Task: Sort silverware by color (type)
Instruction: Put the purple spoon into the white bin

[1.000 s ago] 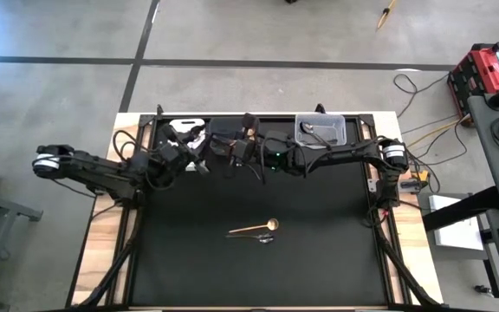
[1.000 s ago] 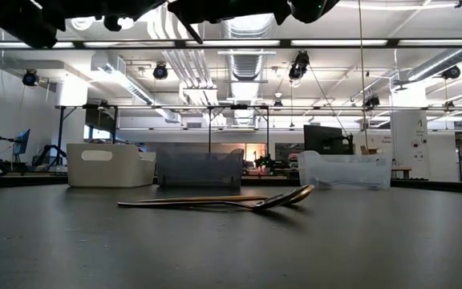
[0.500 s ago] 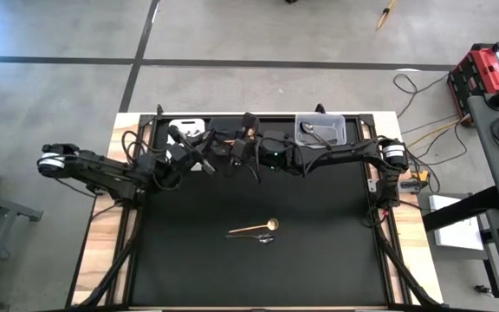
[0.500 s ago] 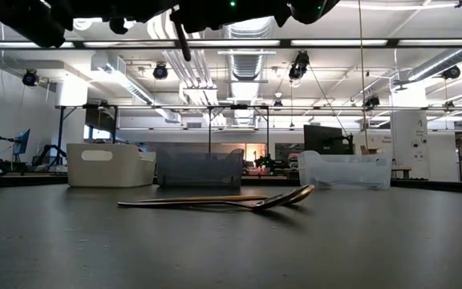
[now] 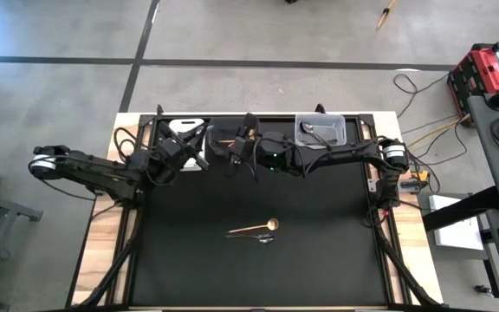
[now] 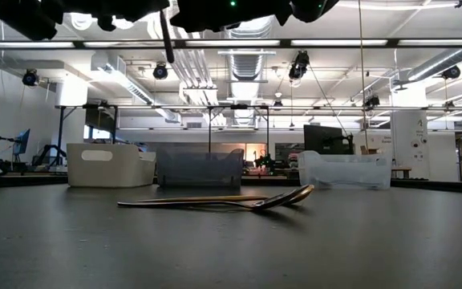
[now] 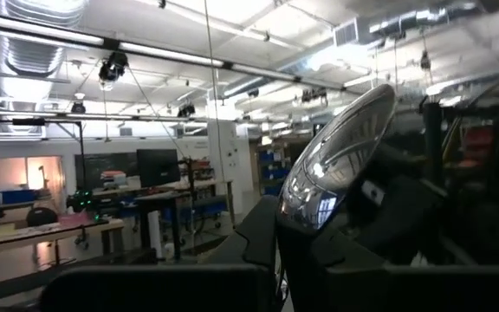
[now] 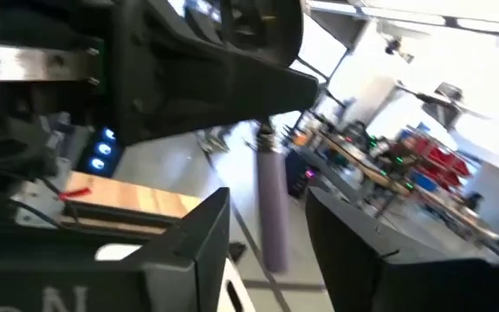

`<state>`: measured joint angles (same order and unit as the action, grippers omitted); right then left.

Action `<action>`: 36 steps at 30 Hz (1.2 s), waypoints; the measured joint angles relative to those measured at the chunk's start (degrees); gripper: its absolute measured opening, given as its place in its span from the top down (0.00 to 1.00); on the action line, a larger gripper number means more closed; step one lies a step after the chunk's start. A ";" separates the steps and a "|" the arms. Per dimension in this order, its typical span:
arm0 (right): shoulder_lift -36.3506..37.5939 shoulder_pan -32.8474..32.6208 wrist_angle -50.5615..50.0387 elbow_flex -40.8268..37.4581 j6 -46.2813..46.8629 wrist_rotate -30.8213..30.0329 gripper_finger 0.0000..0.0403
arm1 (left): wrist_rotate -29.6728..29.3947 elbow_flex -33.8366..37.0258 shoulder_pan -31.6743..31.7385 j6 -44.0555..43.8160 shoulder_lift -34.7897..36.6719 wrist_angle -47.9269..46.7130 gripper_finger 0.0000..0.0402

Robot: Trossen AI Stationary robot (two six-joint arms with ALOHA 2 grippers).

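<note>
Where the matte black counter (image 5: 319, 260) meets its far edge, at left a white bin (image 5: 183, 126), opaque plastic with rounded corners; contents not discernible. Just beside it and above the counter, left gripper (image 5: 199, 143) clamped tight on a lilac-handled spoon (image 7: 336, 165): polished silver bowl mirroring the ceiling lights, slim straight handle hanging down. Next along, a dark bin (image 5: 223, 130), smoky and translucent; contents hard to tell. Over it, facing the left one, right gripper (image 5: 235, 147), fingers (image 8: 206, 243) spread apart on either side of that lilac handle, touching nothing. Out at mid-counter, well apart from the bins, a gold spoon (image 5: 254, 229), thin and glossy, lying flat, with a dark grey spoon (image 5: 265, 238) just beside it, bowls close together. Farthest right, a clear bin (image 5: 340, 137), glassy-walled, holding one dark slim utensil (image 5: 312, 130).
</note>
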<state>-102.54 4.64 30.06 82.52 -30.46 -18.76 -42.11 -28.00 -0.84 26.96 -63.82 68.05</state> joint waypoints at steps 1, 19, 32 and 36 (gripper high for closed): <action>0.17 0.00 -0.41 0.00 0.03 -1.05 0.63 | -0.26 -0.01 0.11 -0.03 0.78 -1.71 1.00; 7.60 8.97 -29.27 0.06 9.94 -1.79 0.61 | 13.79 -12.96 23.07 -26.24 12.51 -71.13 1.00; 7.56 18.54 -31.97 -2.93 11.61 6.08 0.61 | 38.28 -11.68 42.60 -36.95 5.20 -80.12 1.00; 7.56 20.55 -32.78 -3.28 13.40 10.41 0.61 | 40.83 -11.68 44.44 -37.35 2.94 -80.16 1.00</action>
<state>-94.98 25.20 -2.73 79.24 -17.06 -8.35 -1.28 -39.68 43.60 -10.39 -60.88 -12.11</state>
